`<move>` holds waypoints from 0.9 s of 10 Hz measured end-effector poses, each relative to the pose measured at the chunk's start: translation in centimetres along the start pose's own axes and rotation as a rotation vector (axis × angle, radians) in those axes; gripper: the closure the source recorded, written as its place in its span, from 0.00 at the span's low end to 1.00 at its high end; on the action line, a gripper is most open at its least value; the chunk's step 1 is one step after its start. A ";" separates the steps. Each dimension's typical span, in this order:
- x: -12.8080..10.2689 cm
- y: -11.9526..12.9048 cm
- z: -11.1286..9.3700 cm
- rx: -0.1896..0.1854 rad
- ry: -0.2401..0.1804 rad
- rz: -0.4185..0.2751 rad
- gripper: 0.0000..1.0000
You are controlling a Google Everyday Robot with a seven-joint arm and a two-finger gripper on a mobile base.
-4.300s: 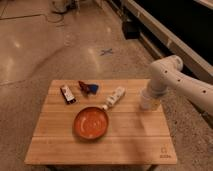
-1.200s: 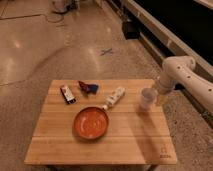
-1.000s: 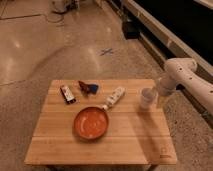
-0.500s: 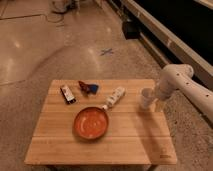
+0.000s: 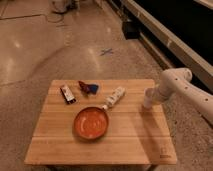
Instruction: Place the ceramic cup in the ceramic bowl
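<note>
The ceramic bowl (image 5: 91, 122), wide, shallow and orange-red, sits left of centre on the wooden table (image 5: 130, 140). The ceramic cup (image 5: 148, 101), small and white, stands upright near the table's right edge, well right of the bowl. My white arm reaches in from the right. Its gripper (image 5: 151, 96) is down at the cup and partly covers its upper right side. Where the gripper ends and the cup begins is hard to make out.
A white oblong bottle (image 5: 115, 97) lies between the bowl and the cup. A red and blue packet (image 5: 88, 87) and a dark bar (image 5: 67, 94) lie at the back left. The table stands on a speckled floor, with a dark wall base at the right.
The arm has come down and slightly left, bringing the gripper against the cup. The cup has shifted slightly right; the bowl and the other objects have not moved.
</note>
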State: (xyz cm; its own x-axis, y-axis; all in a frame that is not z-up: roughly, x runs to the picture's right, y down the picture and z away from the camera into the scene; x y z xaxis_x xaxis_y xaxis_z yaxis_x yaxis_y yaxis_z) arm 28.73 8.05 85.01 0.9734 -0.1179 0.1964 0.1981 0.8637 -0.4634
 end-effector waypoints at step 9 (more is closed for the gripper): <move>-10.1 -0.9 -5.2 -0.015 -0.073 -0.244 1.00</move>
State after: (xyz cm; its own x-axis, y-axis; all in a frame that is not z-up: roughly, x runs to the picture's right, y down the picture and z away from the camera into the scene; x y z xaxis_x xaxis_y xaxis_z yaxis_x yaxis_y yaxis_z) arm 19.29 5.97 78.95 0.8858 -0.2854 0.3658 0.4281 0.8069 -0.4069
